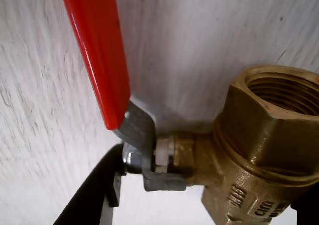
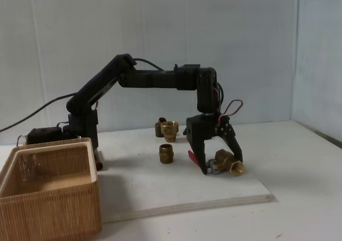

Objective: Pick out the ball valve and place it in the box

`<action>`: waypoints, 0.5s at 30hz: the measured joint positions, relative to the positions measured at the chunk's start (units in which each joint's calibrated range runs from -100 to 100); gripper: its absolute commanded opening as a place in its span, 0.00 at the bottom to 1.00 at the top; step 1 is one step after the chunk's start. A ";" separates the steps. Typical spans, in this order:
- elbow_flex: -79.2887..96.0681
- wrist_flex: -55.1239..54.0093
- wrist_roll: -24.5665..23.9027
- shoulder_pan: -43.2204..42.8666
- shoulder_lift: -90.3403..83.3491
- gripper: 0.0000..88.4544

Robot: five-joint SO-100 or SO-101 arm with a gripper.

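The ball valve [image 1: 259, 150] is brass with a round threaded opening, a silver nut and a red lever handle [image 1: 99, 50]. In the wrist view one black finger [image 1: 94, 200] presses against the nut side, and the other shows at the bottom right edge against the brass body. In the fixed view my gripper [image 2: 222, 166] straddles the ball valve [image 2: 228, 163], which sits tilted low over the white board, right of centre. The jaws are closing on it. The box [image 2: 53, 214], light brown with ribbed sides and a pale rim, stands at the lower left, well apart from the gripper.
Plain brass fittings lie on the white board [image 2: 187, 203]: one [image 2: 166, 153] left of the gripper, two more [image 2: 170, 130] behind it. The arm's base [image 2: 80, 123] stands behind the box. The board's front edge drops to the table.
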 measured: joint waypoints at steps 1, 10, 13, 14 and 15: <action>0.00 0.00 0.00 0.00 0.00 0.15; 0.00 0.00 0.00 0.00 0.00 0.10; 0.00 0.00 0.00 0.00 0.00 0.10; -0.36 0.17 0.00 0.00 0.00 0.10; -1.00 0.43 0.00 0.00 0.08 0.10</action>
